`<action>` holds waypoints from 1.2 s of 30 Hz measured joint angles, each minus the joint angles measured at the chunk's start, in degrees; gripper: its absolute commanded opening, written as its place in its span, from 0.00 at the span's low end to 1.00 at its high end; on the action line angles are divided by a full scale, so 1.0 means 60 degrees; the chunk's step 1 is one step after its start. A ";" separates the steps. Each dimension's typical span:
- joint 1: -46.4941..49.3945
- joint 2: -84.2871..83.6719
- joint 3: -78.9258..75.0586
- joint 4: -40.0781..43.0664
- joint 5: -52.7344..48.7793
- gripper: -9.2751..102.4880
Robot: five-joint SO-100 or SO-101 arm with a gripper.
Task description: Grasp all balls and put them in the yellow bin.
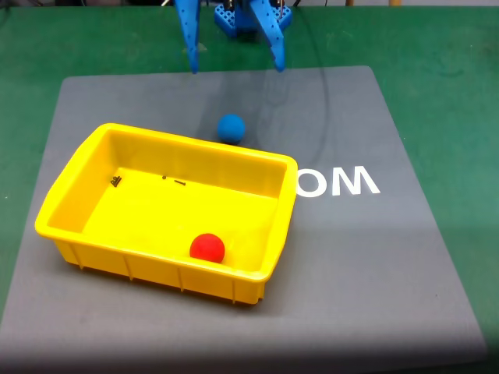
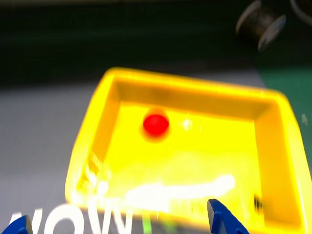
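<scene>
**Red ball in the bin, blue ball on the mat, pincer spread and empty**

A bright yellow bin (image 1: pixel 74 183) of glossy plastic is seen in the fixed view, rectangular, with sloped walls, a rolled rim and short ribs along its base edge. It is set askew on a dark grey matte mat (image 1: pixel 374 265), toward the mat's left side, and the mat is laid over a green tabletop (image 1: pixel 452 70).

Inside the bin, 1 small matte red ball (image 1: pixel 207 248) is seen resting on the floor close to the near wall, toward the near right corner. A few tiny dark specks (image 1: pixel 116 181) lie on the bin floor near the far left corner; what they are cannot be told.

1 blue ball (image 1: pixel 231 127) of the same size and dull, foam-like surface sits on the mat just beyond the bin's far wall, outside it, toward the far edge of the tabletop.

White letters (image 1: pixel 339 181) are printed on the mat just right of the bin, upside down and partly hidden by it; "WO" can be read.

The blue plastic pincer (image 1: pixel 234 68) hangs at the far edge above the mat, its 2 pointed fingers (image 1: pixel 189 39) spread wide with nothing between them.

In the blurred wrist view, the bin (image 2: pixel 278 146), the red ball (image 2: pixel 156 124) and a wire spool (image 2: pixel 261 23) at the upper right are seen.
</scene>
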 measured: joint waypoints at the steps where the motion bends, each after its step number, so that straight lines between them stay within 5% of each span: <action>1: 0.0000 0.0527 0.0630 0.0029 -0.0044 0.44; 15: 0.0850 0.4028 0.6768 -0.0674 -0.1187 0.44; 36: 0.1040 0.1553 0.7456 -0.3149 -0.1362 0.42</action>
